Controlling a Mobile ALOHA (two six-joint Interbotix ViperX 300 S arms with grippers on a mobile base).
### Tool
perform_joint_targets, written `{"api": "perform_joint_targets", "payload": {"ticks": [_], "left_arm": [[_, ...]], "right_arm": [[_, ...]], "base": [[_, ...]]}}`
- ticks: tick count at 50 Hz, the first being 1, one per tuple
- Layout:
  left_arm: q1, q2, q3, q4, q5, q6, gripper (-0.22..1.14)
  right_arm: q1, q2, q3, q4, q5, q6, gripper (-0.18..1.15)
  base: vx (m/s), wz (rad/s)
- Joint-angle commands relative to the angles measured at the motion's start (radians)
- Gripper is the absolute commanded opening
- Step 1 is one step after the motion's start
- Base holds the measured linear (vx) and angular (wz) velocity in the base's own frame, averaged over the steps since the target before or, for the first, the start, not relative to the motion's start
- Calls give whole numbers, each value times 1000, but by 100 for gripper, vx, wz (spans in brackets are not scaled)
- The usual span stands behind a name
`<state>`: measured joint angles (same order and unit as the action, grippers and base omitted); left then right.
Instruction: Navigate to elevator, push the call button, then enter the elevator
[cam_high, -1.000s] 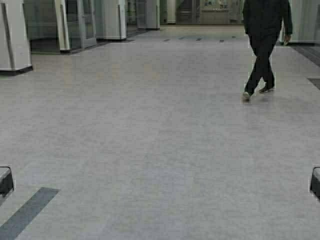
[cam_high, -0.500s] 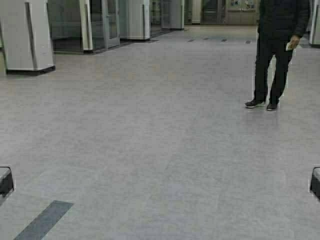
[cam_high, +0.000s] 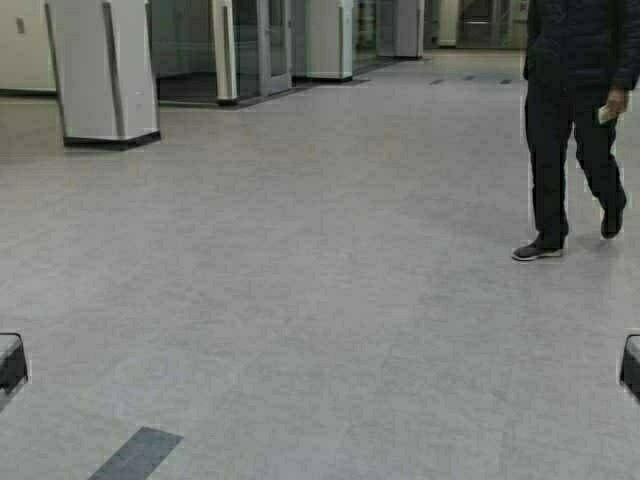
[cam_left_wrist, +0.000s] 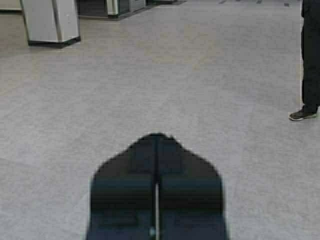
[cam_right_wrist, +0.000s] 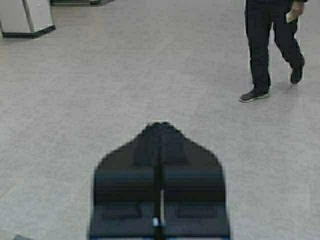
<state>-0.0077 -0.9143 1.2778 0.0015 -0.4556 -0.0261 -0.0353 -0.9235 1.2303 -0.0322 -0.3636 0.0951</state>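
Low over the grey floor (cam_high: 300, 300), left hand (cam_left_wrist: 157, 142) and right hand (cam_right_wrist: 160, 131) point forward, pressed closed.

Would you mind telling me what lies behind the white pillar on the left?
Behind the white pillar are a cream wall and glass doors between further pillars. Whatever stands directly behind it is hidden; no elevator shows.

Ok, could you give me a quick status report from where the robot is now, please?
Left gripper shut, right gripper shut, both parked low. Elevator not in view; open grey floor ahead. Person walking ahead on the right, pillar far left.
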Motion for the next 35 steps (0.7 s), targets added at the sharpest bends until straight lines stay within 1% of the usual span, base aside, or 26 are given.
{"api": "perform_joint_targets", "payload": {"ticks": [1, 7, 18, 27, 35], "left_arm": [[-2, 11, -15, 2, -11, -9, 2], [-2, 17, -20, 2, -21, -14, 2], [-2, 83, -29, 5, -31, -14, 2], [-2, 86, -32, 8, -41, -14, 2], [-2, 78, -25, 8, -44, -15, 2]], "right_arm": [[-2, -81, 31, -2, 2, 2, 5], [-2, -156, 54, -2, 5, 0, 5], [-2, -138, 52, -2, 3, 0, 5], [-2, -114, 38, -2, 3, 0, 5], [-2, -46, 17, -2, -6, 0, 5]], "base": [[42, 16], [39, 10], [34, -4], [28, -19], [30, -36]]}}
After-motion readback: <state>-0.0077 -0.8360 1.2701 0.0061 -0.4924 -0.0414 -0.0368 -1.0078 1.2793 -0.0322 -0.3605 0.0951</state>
